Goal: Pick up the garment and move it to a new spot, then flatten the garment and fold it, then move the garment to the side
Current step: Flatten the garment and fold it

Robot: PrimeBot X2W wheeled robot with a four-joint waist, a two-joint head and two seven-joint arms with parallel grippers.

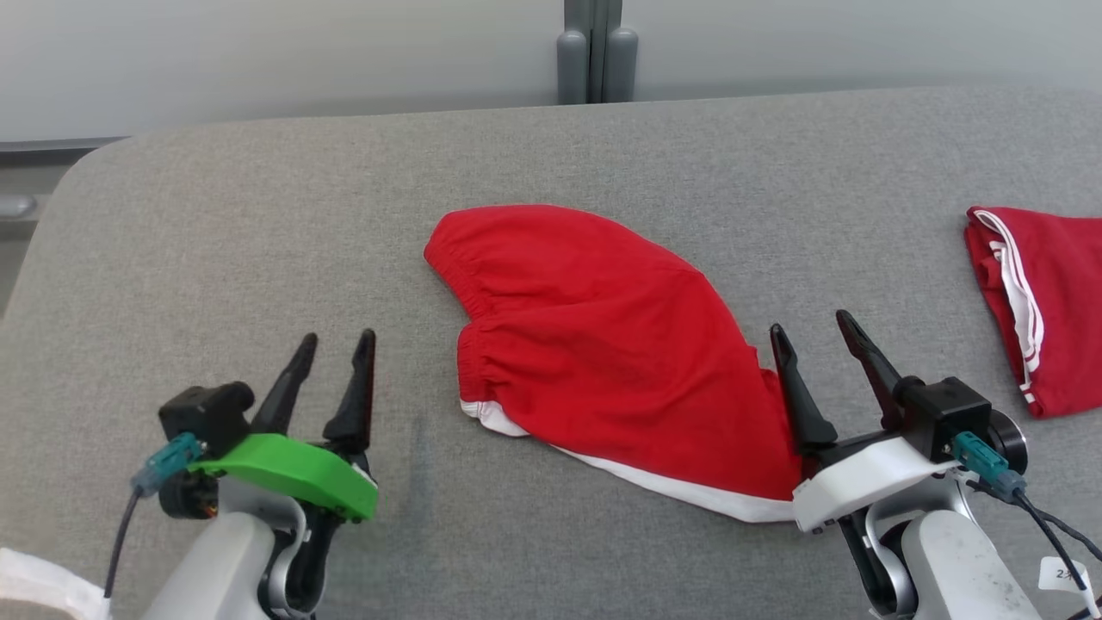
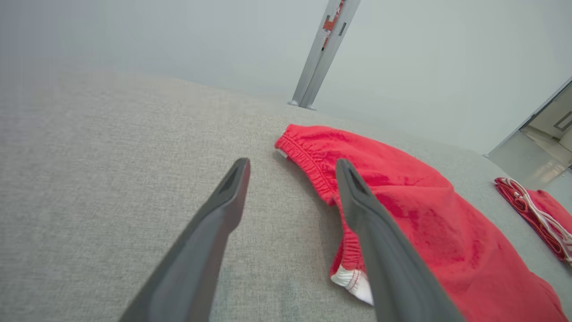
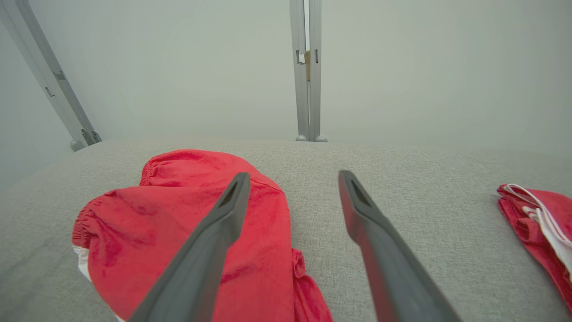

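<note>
Head view: right gripper (image 1: pixel 809 321), wide and empty, hides a near corner of the garment (image 1: pixel 603 344); red cloth (image 1: pixel 1050 301) right of the garment is cut off; left gripper (image 1: pixel 339 337), wide too, hovers over bare table (image 1: pixel 215 215) left of it.

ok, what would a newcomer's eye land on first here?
The red garment in the middle of the grey table, white trim along its near edge. Then both open claws flanking it: left claw apart from it, right claw by its right end. A second red garment lies at the far right.
</note>
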